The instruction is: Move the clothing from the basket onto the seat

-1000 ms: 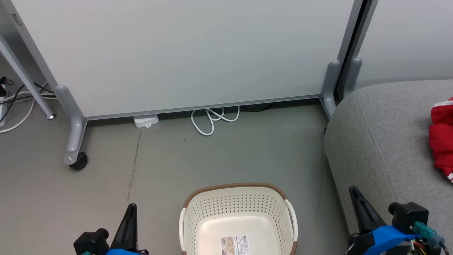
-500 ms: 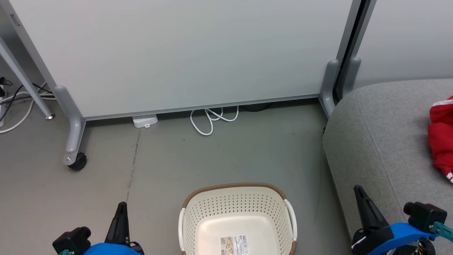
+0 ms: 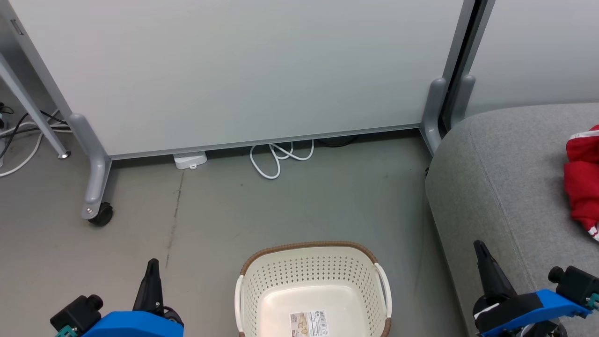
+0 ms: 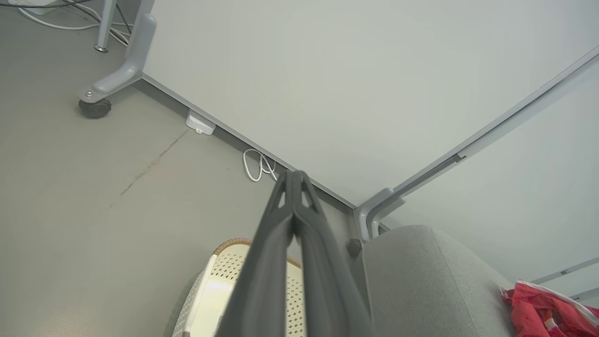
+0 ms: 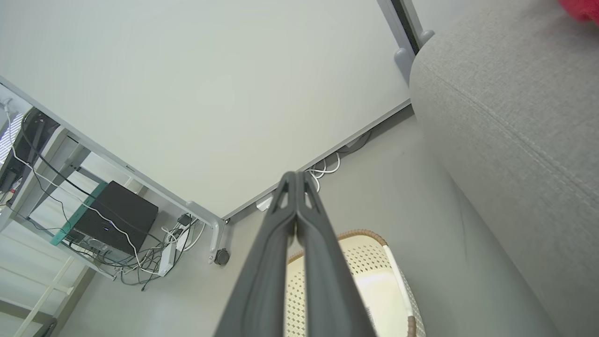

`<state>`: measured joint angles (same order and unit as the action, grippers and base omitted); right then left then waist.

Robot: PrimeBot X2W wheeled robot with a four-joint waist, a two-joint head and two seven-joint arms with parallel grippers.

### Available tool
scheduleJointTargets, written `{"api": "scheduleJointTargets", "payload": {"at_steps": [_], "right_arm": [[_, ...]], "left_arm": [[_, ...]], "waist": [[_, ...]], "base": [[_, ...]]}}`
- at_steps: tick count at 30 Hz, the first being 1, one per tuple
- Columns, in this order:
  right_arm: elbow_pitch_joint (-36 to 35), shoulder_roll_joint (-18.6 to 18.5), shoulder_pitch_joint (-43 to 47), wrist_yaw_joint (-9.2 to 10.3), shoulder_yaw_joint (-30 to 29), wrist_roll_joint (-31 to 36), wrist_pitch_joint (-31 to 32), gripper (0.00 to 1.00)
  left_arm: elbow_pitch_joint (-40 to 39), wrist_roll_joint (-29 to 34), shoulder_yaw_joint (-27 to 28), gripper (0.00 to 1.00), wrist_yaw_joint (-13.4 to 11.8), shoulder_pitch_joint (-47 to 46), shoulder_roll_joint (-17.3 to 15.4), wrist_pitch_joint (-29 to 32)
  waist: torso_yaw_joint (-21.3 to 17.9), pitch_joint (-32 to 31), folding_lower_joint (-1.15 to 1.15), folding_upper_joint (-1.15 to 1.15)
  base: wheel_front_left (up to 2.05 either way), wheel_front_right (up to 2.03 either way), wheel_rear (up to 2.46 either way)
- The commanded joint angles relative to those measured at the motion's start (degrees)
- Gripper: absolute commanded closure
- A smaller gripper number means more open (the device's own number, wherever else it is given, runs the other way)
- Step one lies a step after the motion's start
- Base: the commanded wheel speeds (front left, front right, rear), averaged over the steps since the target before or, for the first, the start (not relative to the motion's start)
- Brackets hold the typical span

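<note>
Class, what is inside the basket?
A printed label lies on the floor of the basket; nothing else is visible inside. Its near end is cut off by the picture's edge.

Floor (image 3: 304, 201): grey, marked by a thin dark crack at the left.
On the floor: the basket (image 3: 309, 250) is stood at the near middle. A looped white cable (image 3: 276, 159) and a white box (image 3: 189, 160) are laid along the foot of the partition (image 3: 243, 70). A caster (image 3: 100, 215) is set at the left.
Sofa (image 3: 505, 178): stood on the floor at the right, near the basket, not touching.
On the sofa: red clothing (image 3: 582, 182) is bunched at the right edge.
</note>
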<state>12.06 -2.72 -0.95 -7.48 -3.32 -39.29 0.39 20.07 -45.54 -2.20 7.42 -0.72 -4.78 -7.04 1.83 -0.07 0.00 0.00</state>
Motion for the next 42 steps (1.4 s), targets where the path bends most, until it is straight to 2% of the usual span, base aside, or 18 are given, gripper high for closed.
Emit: {"api": "scheduleJointTargets", "payload": {"at_steps": [1, 24, 42], "right_arm": [[-0.49, -0.16, -1.87, -0.01, -0.26, -2.35, 0.25, 1.00], [0.29, -0.19, -3.21, -0.01, -1.29, -19.24, 2.22, 1.00], [0.77, -0.21, -3.96, -0.02, -1.88, -29.49, 3.48, 1.00]], "left_arm": [[-1.11, -1.92, 0.79, 1.00, 0.03, -1.96, 0.00, 0.53], [-2.84, -16.81, 3.45, 1.00, 0.05, -3.32, 0.60, 4.92], [-3.86, -25.89, 5.10, 1.00, 0.07, -4.12, 0.99, 7.58]], "waist": [[-0.03, 0.00, 0.00, 0.00], [-0.47, 0.06, 0.00, 0.00], [-0.80, 0.11, 0.00, 0.00]], "base": [[0.00, 0.00, 0.00], [0.00, 0.00, 0.00], [0.00, 0.00, 0.00]]}}
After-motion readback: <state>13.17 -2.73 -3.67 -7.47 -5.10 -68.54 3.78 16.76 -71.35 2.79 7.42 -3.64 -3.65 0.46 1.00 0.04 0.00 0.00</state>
